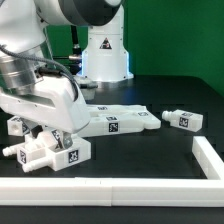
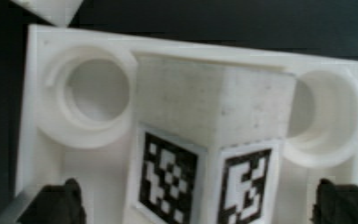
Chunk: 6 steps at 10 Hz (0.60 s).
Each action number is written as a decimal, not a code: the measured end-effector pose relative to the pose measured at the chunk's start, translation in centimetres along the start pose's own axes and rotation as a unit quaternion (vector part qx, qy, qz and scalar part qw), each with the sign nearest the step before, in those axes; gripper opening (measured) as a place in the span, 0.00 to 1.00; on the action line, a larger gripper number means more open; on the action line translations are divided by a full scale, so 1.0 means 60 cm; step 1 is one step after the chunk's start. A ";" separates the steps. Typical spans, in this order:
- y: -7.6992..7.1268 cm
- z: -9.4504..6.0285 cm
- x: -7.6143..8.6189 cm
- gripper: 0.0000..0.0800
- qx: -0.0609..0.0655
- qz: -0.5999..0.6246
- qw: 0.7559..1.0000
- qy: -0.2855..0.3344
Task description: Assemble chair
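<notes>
**Chair build: jaws wide open over the blocky piece, plenty I can't see**

The surface is a matte black tabletop. A green backdrop hangs behind it, and the robot's white base stands at the back. That's all the room you get.

My landmark is the blocky chair piece, which sits right under the arm. The long white rail runs just in front of it, then turns a corner and heads back along the exterior view's right. Behind the blocky piece, toward the exterior view's right, a flat white panel with a tag lies on the tabletop. Farther out the same way, well apart, there's a small tagged block.

In the wrist view the blocky piece fills the frame. It has two round recesses either side of a raised block, and that block carries two tags.

The jaws are spread wide and hold nothing. Only the dark fingertips poke in, one at each side of the piece.

Hard to make out:
- From outside, the arm covers the jaws, so I can't tell whether they touch the piece.
- A white tagged piece beside the blocky piece is half hidden.
- The wrist view is soft, and a white scrap is cut off at the frame edge.
</notes>
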<state>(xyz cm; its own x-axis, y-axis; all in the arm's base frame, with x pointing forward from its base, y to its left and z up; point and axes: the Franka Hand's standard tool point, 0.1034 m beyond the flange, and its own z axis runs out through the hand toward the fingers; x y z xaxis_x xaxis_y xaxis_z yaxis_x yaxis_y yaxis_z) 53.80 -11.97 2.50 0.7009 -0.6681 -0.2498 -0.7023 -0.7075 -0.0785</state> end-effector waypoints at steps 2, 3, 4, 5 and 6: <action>0.000 0.000 0.000 0.56 0.000 0.000 1.000 0.000; 0.000 0.000 0.000 0.49 0.000 0.000 1.000 0.000; 0.000 0.000 0.000 0.49 0.000 0.000 1.000 0.000; -0.003 -0.004 0.000 0.49 0.000 0.003 1.000 -0.002; -0.016 -0.026 -0.001 0.49 0.005 0.010 1.000 -0.011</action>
<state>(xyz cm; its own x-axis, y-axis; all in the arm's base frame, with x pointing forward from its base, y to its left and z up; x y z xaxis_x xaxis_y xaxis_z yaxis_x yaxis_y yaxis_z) 54.62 -11.63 4.10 0.6836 -0.6767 -0.2733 -0.7177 -0.6913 -0.0835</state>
